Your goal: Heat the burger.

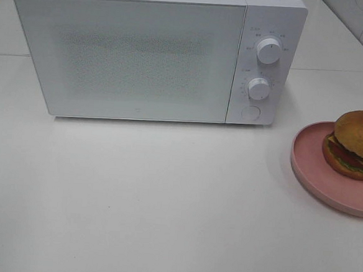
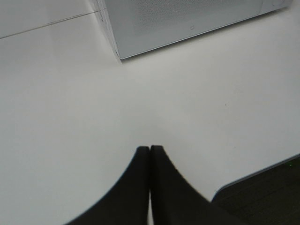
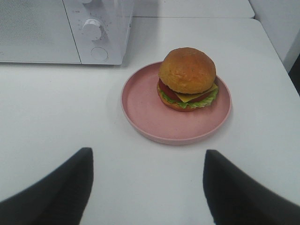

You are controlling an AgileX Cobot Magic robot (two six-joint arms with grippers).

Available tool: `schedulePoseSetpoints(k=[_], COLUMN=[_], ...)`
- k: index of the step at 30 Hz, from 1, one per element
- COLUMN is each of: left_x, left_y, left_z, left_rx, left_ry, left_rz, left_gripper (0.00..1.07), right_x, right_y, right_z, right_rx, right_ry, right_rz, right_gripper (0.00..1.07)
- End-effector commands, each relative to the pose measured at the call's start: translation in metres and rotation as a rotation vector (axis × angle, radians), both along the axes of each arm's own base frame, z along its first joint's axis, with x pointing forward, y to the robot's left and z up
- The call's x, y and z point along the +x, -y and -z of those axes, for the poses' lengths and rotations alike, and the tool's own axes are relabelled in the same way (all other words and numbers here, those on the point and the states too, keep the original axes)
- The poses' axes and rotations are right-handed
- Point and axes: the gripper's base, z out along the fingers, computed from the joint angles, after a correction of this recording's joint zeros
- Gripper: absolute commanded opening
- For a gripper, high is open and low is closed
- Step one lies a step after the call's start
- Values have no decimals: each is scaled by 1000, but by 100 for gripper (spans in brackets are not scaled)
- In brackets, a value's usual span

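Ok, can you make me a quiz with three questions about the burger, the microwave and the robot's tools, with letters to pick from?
1. Where is the burger?
A. inside the microwave
B. on the pink plate
C. on the bare table

2. How many round knobs does the microwave have?
A. two
B. four
C. none

3. How is the microwave door?
A. wide open
B. taken off
C. closed

Answers: 1 B, the burger sits on the pink plate to the right of the microwave. 2 A, an upper knob and a lower knob show on its panel. 3 C, the door lies flat against the front.
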Motion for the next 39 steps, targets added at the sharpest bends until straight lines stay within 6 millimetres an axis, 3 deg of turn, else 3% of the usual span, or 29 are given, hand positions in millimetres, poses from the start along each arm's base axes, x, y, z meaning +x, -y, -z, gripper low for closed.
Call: schedulePoseSetpoints(k=[1, 15, 39], left_x=[-1, -12, -12], left_y=[0, 0, 0], left_z=[-1, -1, -1], left_rx=[-10, -10, -13], left_ry=[27, 111, 111], left_rz=[-5, -230, -183], left_gripper=[0, 0, 0], right_x=[-3, -3, -3], right_y=[0, 0, 0], right_z=[0, 0, 0], right_rx=[4, 4, 4], right_ry=[36, 36, 36], right_rz=[-1, -1, -1], right_gripper=[64, 64, 64])
